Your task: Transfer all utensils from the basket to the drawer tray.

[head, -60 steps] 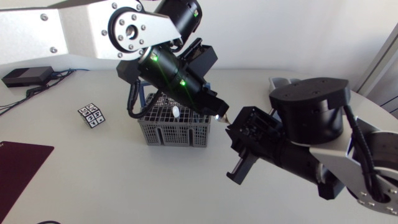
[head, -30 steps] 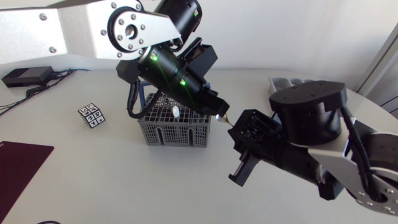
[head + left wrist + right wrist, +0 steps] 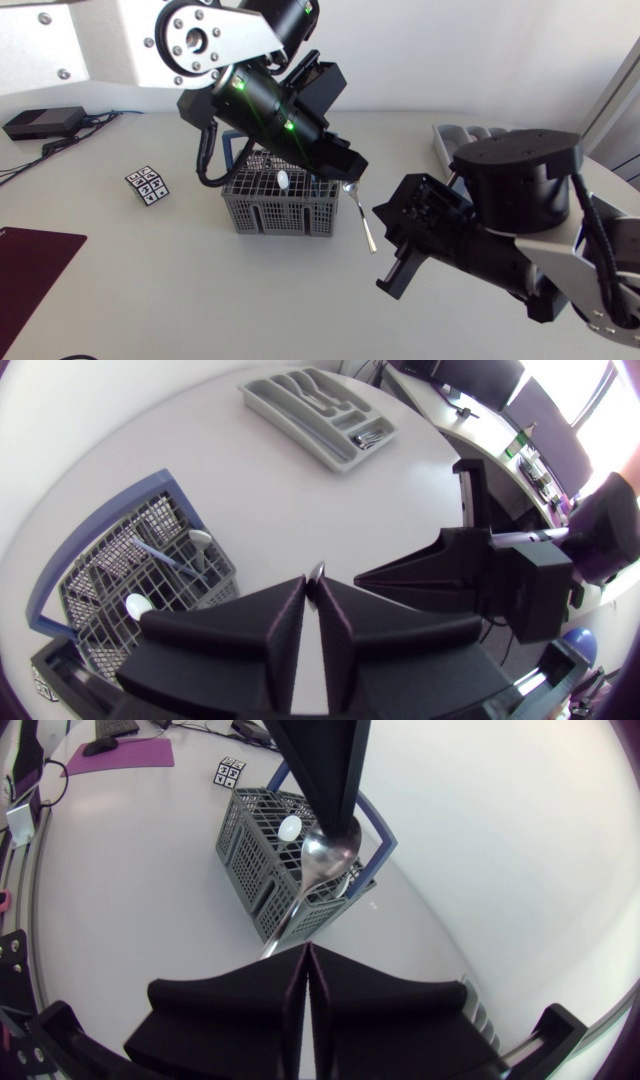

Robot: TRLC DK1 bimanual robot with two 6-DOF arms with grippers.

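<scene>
My left gripper (image 3: pixel 348 181) hangs just right of the grey basket (image 3: pixel 280 210), shut on the bowl end of a metal spoon (image 3: pixel 362 220). The handle slants down toward my right gripper (image 3: pixel 386 216). In the right wrist view the spoon (image 3: pixel 325 855) hangs from the left gripper (image 3: pixel 335 820), and its handle runs down beside my shut right gripper (image 3: pixel 305 952); I see no hold on it. The left wrist view shows the spoon's tip (image 3: pixel 317 570) between the left gripper's (image 3: pixel 312 588) closed fingers. Several utensils remain in the basket (image 3: pixel 110 580). The grey drawer tray (image 3: pixel 450 135) lies at the far right.
A small patterned cube (image 3: pixel 148 185) sits left of the basket. A dark red mat (image 3: pixel 30 270) lies at the near left and a black box (image 3: pixel 40 122) with cables at the far left. The drawer tray (image 3: pixel 320 410) holds some cutlery.
The left gripper has barely moved; the spoon now shows its full length, slanting down. The right gripper has shifted slightly right.
</scene>
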